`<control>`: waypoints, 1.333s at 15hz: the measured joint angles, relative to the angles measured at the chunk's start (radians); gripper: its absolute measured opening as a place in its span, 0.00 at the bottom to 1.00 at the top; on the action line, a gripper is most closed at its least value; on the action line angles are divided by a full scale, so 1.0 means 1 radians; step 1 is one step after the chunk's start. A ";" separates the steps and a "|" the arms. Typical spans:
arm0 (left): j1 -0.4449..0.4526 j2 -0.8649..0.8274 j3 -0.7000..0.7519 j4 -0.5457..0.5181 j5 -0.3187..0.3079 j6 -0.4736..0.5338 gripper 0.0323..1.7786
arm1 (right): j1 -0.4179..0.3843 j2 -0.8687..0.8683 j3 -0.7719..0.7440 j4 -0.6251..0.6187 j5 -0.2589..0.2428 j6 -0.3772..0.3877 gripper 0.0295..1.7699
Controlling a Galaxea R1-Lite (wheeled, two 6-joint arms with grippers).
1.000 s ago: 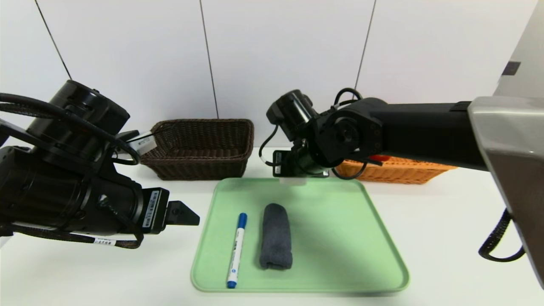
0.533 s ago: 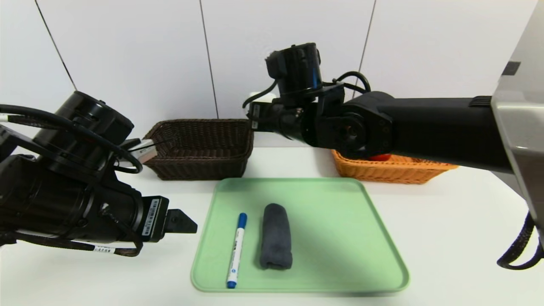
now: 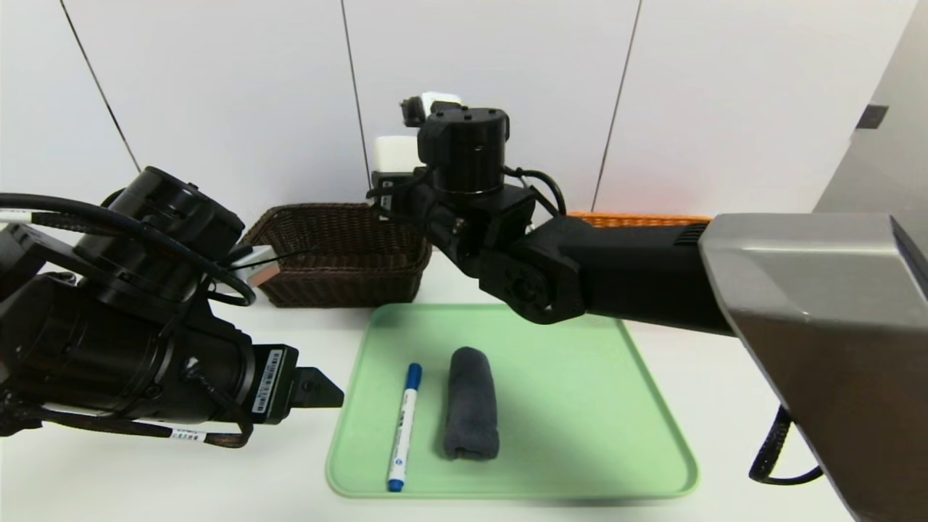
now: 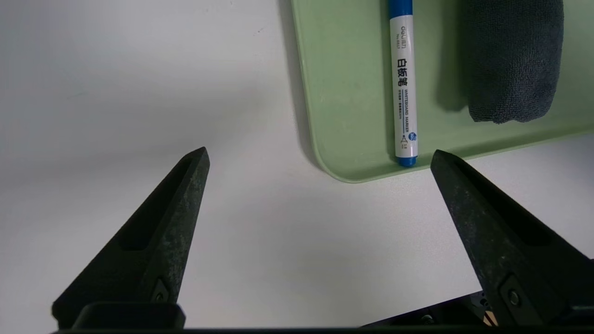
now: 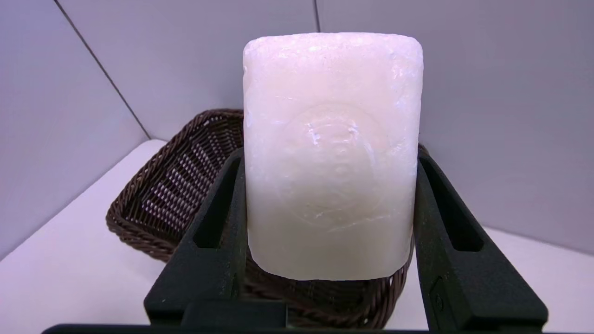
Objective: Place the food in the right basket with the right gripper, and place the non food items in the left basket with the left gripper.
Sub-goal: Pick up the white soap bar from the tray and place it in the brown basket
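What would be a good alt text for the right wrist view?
A white bar is held between the jaws of the right gripper, up in front of a dark brown wicker basket standing on a white surface.

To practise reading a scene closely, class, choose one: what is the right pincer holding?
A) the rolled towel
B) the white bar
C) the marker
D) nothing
B: the white bar sits clamped between the jaws of the right pincer, while marker and towel lie on the tray.
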State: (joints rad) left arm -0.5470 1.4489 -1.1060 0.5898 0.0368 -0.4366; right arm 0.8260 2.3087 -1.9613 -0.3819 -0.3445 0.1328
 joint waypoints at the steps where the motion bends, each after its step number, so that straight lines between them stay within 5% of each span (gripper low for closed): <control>1: 0.000 -0.001 0.001 0.000 0.001 0.000 0.95 | 0.000 0.018 0.000 -0.013 0.003 -0.016 0.54; 9: 0.000 -0.041 0.076 -0.004 0.004 -0.001 0.95 | -0.010 0.121 -0.006 -0.052 0.063 -0.092 0.54; 20: 0.001 -0.094 0.099 -0.002 0.003 0.001 0.95 | -0.012 0.162 -0.007 -0.051 0.052 -0.093 0.54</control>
State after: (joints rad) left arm -0.5464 1.3551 -1.0068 0.5879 0.0394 -0.4357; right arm 0.8138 2.4704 -1.9685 -0.4334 -0.2928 0.0394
